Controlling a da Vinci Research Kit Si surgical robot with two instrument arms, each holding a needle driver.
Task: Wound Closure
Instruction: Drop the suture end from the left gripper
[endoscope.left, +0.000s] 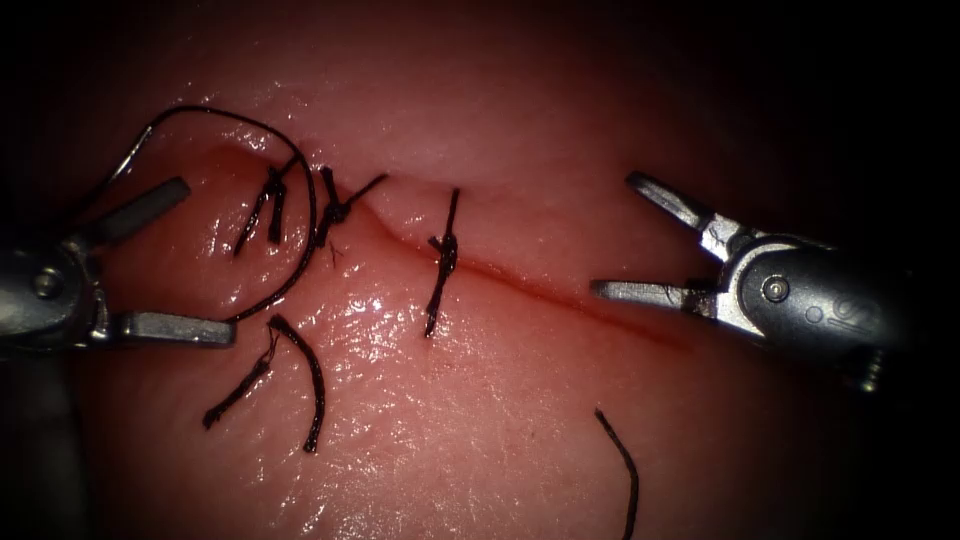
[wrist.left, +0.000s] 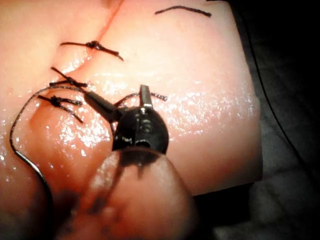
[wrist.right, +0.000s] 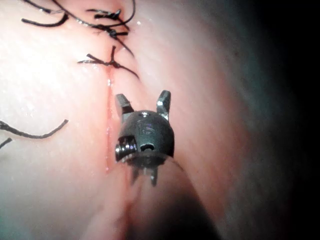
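Pink tissue (endoscope.left: 520, 440) carries a cut (endoscope.left: 560, 290) that runs from upper left toward lower right, and everything else is best placed against it. Three knotted stitches (endoscope.left: 442, 255) already cross the left and middle stretch of the cut, their short dark tails sticking up. The stretch right of the last stitch lies unstitched, with red fluid (endoscope.left: 620, 320) along its line, so by the look of it the closure is past halfway with that part left to do. The left tool (endoscope.left: 205, 262) sits at the left end of the cut with its jaws wide apart, holding nothing. A thin curved strand, seemingly the needle (endoscope.left: 300, 250) with its thread, arcs around the leftmost stitch and passes beyond the tips of those jaws without being gripped; whether it enters the tissue cannot be told. The right tool (endoscope.left: 612, 236) hovers at the right end of the cut, jaws spread, empty. Loose cut ends of thread (endoscope.left: 310, 385) lie below the cut.
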